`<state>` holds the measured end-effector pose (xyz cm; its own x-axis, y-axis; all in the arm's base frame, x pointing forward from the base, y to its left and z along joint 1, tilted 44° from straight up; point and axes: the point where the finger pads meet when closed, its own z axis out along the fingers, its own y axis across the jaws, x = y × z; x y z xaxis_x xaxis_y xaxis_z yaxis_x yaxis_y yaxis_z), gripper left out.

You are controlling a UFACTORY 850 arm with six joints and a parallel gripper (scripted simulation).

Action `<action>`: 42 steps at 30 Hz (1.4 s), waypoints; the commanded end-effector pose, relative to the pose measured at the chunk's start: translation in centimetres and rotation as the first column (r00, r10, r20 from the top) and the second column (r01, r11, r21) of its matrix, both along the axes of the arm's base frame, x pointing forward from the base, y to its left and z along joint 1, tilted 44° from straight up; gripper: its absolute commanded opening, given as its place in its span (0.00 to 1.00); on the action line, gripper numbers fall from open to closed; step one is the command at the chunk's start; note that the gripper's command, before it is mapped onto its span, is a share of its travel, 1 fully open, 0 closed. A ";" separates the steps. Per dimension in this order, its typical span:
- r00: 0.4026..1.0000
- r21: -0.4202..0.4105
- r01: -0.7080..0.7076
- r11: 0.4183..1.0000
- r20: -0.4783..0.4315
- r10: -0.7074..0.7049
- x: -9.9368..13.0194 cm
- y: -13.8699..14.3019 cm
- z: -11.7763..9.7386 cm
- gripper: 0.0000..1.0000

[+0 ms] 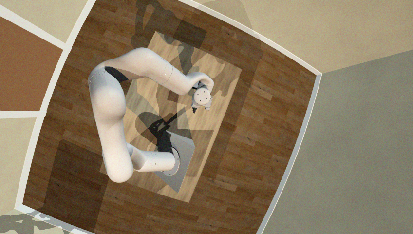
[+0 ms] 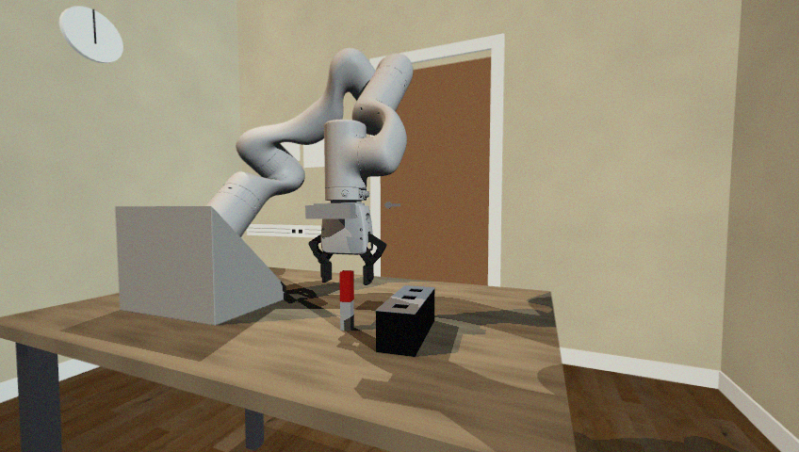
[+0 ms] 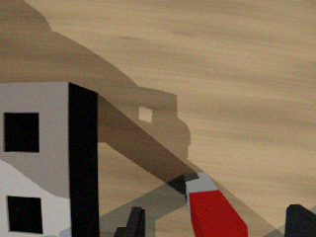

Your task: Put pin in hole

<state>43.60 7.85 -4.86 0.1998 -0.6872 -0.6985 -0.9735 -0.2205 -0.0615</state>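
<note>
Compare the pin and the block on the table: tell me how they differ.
The pin is a slim upright post, red on top and grey below; the block is a low, long, black box. The pin looks solid, while the block has square holes in its top. The pin stands directly under the open gripper; the block sits off to one side. Both rest on the table, apart.
</note>
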 end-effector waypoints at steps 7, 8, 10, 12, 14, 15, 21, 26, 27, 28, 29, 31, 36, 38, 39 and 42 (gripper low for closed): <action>1.000 0.000 0.001 1.000 0.002 -0.001 0.1 0.0 0.0 0.00; 1.000 0.000 0.001 1.000 0.002 -0.001 0.1 0.0 0.0 0.00; 1.000 0.000 0.001 1.000 0.002 -0.001 0.1 0.0 0.0 0.00; 1.000 0.000 0.001 1.000 0.002 -0.001 0.1 0.0 0.0 0.00; 1.000 0.000 0.001 1.000 0.002 -0.001 0.1 0.0 0.0 0.00; 1.000 0.000 0.001 1.000 0.002 -0.001 0.1 0.0 0.0 0.00; 1.000 0.000 0.001 1.000 0.002 -0.001 0.1 0.0 0.0 0.00; 1.000 0.000 0.001 1.000 0.002 -0.001 0.1 0.0 0.0 0.00; 1.000 0.000 0.001 1.000 0.002 -0.001 0.1 0.0 0.0 0.00; 1.000 0.000 0.001 1.000 0.002 -0.001 0.1 0.0 0.0 0.00; 1.000 0.000 0.001 1.000 0.002 -0.001 0.1 0.0 0.0 0.00; 1.000 0.000 0.001 1.000 0.002 -0.001 0.1 0.0 0.0 0.00; 1.000 0.000 0.001 1.000 0.002 -0.001 0.1 0.0 0.0 0.00; 1.000 0.000 0.001 1.000 0.002 -0.001 0.1 0.0 0.0 0.00; 1.000 0.000 0.001 1.000 0.002 -0.001 0.1 0.0 0.0 0.00; 1.000 0.000 0.001 1.000 0.002 -0.001 0.2 -0.7 0.6 0.00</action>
<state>43.59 7.66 -4.68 0.1994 -0.6869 -0.6989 -0.9735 -0.2205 -0.0610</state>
